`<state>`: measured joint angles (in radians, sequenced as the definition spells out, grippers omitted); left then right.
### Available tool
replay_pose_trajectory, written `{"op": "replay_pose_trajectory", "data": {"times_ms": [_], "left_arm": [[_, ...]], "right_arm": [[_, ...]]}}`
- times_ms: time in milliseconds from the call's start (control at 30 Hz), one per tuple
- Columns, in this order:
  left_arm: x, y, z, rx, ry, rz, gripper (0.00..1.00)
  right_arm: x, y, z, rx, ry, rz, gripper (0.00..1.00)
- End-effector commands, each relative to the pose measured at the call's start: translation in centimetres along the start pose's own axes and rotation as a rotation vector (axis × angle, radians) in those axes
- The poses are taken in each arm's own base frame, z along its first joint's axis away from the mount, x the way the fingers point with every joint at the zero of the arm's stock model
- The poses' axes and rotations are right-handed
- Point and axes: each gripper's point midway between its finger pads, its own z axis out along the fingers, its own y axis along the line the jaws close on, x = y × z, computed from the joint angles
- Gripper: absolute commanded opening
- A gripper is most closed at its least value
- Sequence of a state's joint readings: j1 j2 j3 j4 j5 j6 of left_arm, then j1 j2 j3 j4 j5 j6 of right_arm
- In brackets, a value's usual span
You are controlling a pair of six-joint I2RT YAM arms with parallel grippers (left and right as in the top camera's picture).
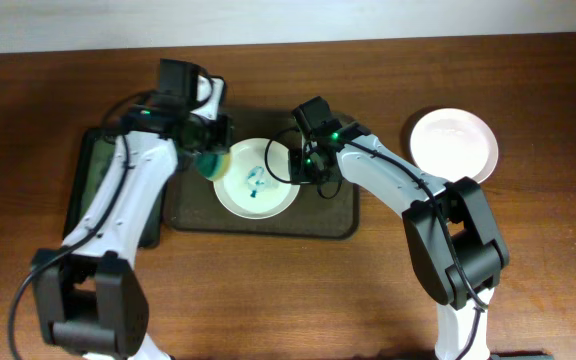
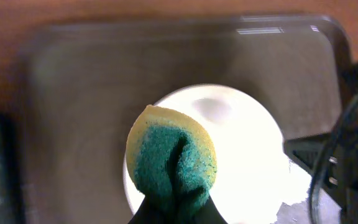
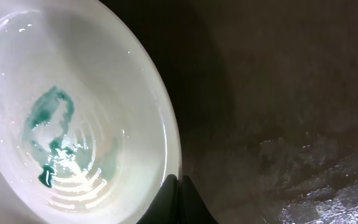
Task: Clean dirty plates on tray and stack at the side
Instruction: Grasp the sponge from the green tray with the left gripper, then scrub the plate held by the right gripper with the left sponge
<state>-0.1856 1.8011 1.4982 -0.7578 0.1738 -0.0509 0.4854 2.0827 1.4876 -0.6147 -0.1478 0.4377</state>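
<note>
A white plate [image 1: 256, 178] with teal-green smears at its centre lies on the dark brown tray [image 1: 338, 215]. My left gripper [image 1: 211, 158] is shut on a yellow sponge with a green scrub face [image 2: 173, 158], which hangs just over the plate's left rim [image 2: 247, 155]. My right gripper [image 3: 179, 180] is shut on the plate's right rim, one finger over the plate [image 3: 73, 93] and the other over the tray [image 3: 278, 93]. In the overhead view the right gripper [image 1: 303, 168] sits at the plate's right edge.
A plain white plate [image 1: 453, 143] lies on the wooden table to the right of the tray. A narrower dark green tray [image 1: 93, 180] lies against the brown tray's left side, under my left arm. The tray floor looks wet near the right gripper.
</note>
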Motion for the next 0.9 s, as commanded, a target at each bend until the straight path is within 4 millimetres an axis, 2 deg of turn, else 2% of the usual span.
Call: {"op": "replay_pose_trajectory", "data": {"times_ms": [0, 67, 167, 233, 333, 433, 467, 500, 533, 600, 733, 800, 833, 867], "left_arm": [[2.8, -2.2, 4.1, 0.071, 0.103, -0.114, 0.0], [3.3, -2.0, 5.4, 0.062, 0.13, -0.226, 0.0], [3.9, -1.7, 7.1, 0.044, 0.16, -0.405, 0.0], [3.9, -2.7, 8.3, 0.099, 0.168, -0.423, 0.0], [4.2, -2.8, 10.1, 0.106, 0.178, -0.459, 0.0], [4.1, -3.6, 11.1, 0.11, 0.169, -0.436, 0.0], [3.9, -4.2, 11.6, 0.12, 0.158, -0.421, 0.0], [4.1, -4.6, 12.1, 0.123, 0.163, -0.413, 0.0], [4.7, -5.0, 12.7, 0.123, 0.178, -0.405, 0.0], [5.5, -5.4, 14.0, 0.122, 0.202, -0.397, 0.0], [5.6, -5.2, 14.1, 0.107, 0.199, -0.396, 0.0], [5.6, -4.9, 14.2, 0.095, 0.196, -0.395, 0.0], [5.6, -4.9, 14.2, 0.095, 0.196, -0.395, 0.0], [5.6, -4.9, 14.2, 0.096, 0.195, -0.395, 0.0]], "right_arm": [[0.3, 0.1, 0.3, -0.004, 0.009, 0.062, 0.04], [0.2, 0.3, 0.3, -0.012, 0.01, 0.122, 0.04], [-0.4, 1.6, 0.3, -0.08, -0.001, 0.193, 0.04], [-0.5, 1.4, 0.2, -0.083, -0.003, 0.205, 0.04], [-0.8, 0.6, -0.2, -0.129, 0.027, 0.246, 0.04], [-0.5, 0.1, -0.2, -0.117, 0.04, 0.254, 0.04], [-0.5, 0.0, -0.1, -0.106, 0.04, 0.255, 0.09], [-0.5, 0.0, -0.1, -0.106, 0.04, 0.255, 0.2], [-0.5, 0.0, -0.1, -0.106, 0.039, 0.255, 0.25], [-0.4, -0.4, 0.0, -0.086, 0.034, 0.255, 0.3], [0.4, -1.0, 1.8, -0.063, 0.064, 0.259, 0.31], [0.5, -0.6, 2.4, -0.073, 0.062, 0.249, 0.31], [0.4, 0.0, 2.5, -0.081, 0.054, 0.237, 0.29], [0.4, 0.4, 2.6, -0.084, 0.048, 0.226, 0.17]]}}
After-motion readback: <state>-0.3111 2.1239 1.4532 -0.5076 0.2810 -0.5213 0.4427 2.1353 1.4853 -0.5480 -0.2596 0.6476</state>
